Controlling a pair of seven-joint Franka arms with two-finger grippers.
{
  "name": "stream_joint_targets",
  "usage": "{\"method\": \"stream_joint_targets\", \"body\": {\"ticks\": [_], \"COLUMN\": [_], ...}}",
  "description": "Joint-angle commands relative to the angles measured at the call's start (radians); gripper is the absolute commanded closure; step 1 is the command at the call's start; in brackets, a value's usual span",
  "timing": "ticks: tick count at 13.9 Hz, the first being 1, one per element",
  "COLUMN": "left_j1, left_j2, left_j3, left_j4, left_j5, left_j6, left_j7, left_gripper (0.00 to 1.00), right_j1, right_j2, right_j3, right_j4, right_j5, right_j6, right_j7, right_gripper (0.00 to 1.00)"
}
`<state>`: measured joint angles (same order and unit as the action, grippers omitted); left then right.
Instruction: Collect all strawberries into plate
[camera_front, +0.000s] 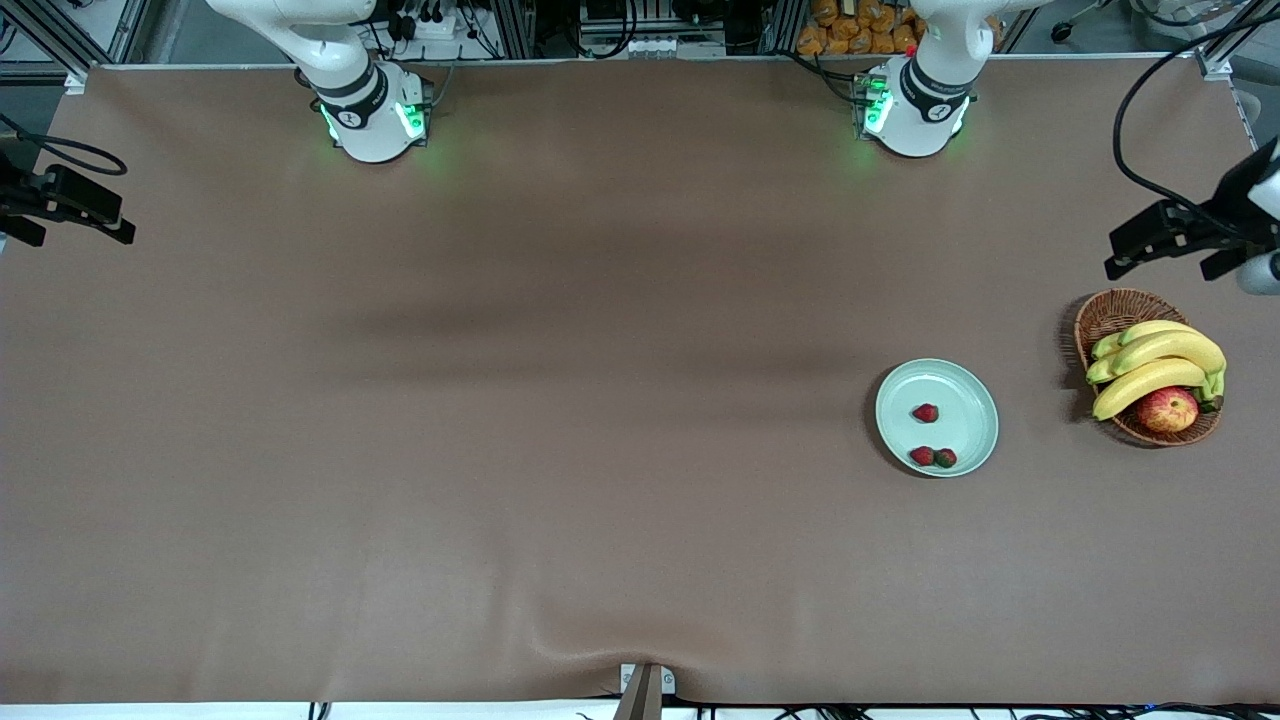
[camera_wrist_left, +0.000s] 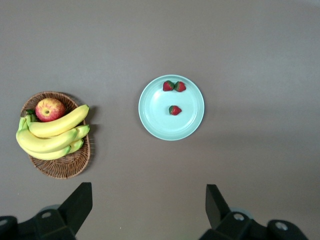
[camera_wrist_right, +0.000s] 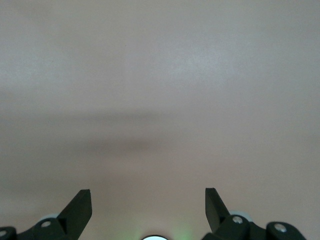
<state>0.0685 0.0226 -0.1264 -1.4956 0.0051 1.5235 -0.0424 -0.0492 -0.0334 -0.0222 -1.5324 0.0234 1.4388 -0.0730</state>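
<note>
Left gripper (camera_wrist_left: 148, 212), fingers spread wide with nothing between them, held high above the brown table (camera_front: 500, 400) and looking straight down on the plate and basket below it. Right gripper (camera_wrist_right: 148, 210), fingers likewise apart and bare, raised over plain tabletop toward the right arm's end, well apart from every item; both arms reach out to the table's sides, away from their bases. Wicker basket (camera_front: 1105, 315), brown, oval, lying below the left gripper at the left arm's end of the table; contents: a bunch of yellow bananas (camera_front: 1160, 365) with greenish stems laid lengthwise across it, and one red-yellow apple (camera_front: 1167, 409) at the basket's end nearer the front camera, touching the bananas. Plate (camera_front: 965, 385), round, pale mint green, raised rim, beside the basket toward the right arm's end and apart from it, directly under the left wrist camera; contents: three strawberries. One strawberry (camera_front: 926, 412) lies alone near the plate's middle. Two strawberries (camera_front: 932, 457) lie side by side, touching, close to the rim nearer the front camera. Berries too small to tell which way their tips point; green caps visible on each.
</note>
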Motion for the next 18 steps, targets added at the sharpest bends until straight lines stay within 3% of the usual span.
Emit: {"method": "stream_joint_targets", "body": {"ticks": [1, 18], "left_j1": [-0.125, -0.127], "left_j2": [-0.058, -0.150], "left_j3": [0.140, 0.134], "left_j4": [-0.064, -0.231], "left_j5": [-0.042, -0.043], "left_j6": [0.010, 0.086], "left_j7": [-0.007, -0.007], "left_gripper": [0.00, 0.00], "right_j1": [0.002, 0.005], "right_j2": [-0.008, 0.003], "right_j3": [-0.004, -0.005], "right_j4": [0.005, 0.003], "right_j5": [-0.002, -0.008], "right_j6": [-0.012, -0.009], "right_j7": [-0.001, 0.001], "right_gripper": [0.00, 0.00]}}
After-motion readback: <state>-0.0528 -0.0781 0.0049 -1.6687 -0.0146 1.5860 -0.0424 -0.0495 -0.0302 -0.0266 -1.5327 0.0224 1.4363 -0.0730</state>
